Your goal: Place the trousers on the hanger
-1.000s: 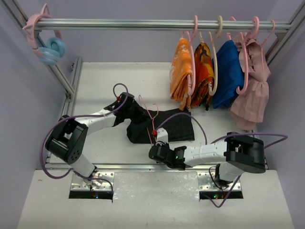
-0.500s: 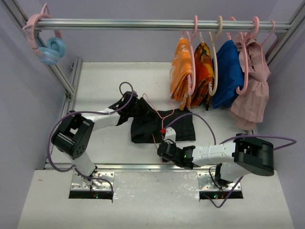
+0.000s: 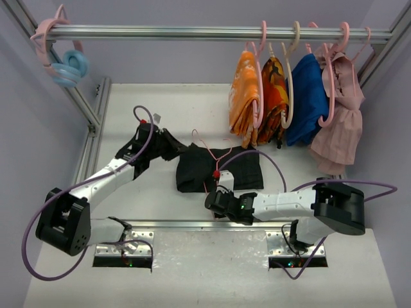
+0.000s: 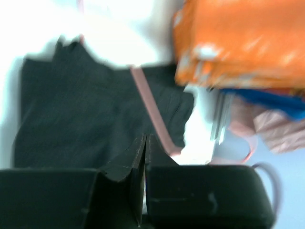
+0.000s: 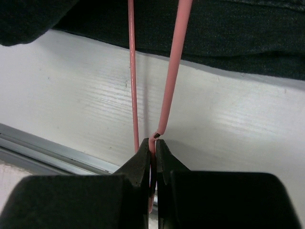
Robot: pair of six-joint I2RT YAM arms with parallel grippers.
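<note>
A: Largest entry?
B: White worktop [image 3: 192,102]. The black trousers [image 3: 196,173] lie folded near its middle.
A: Next?
B: Pink hanger [image 5: 172,71], lying on the trousers, its wire running past their near edge.
A: Grippers?
B: Right gripper [image 5: 153,143]: clenched on that wire. Left gripper [image 4: 145,138]: closed, seemingly on nothing, beside the trousers' left end, though the view is blurred.
</note>
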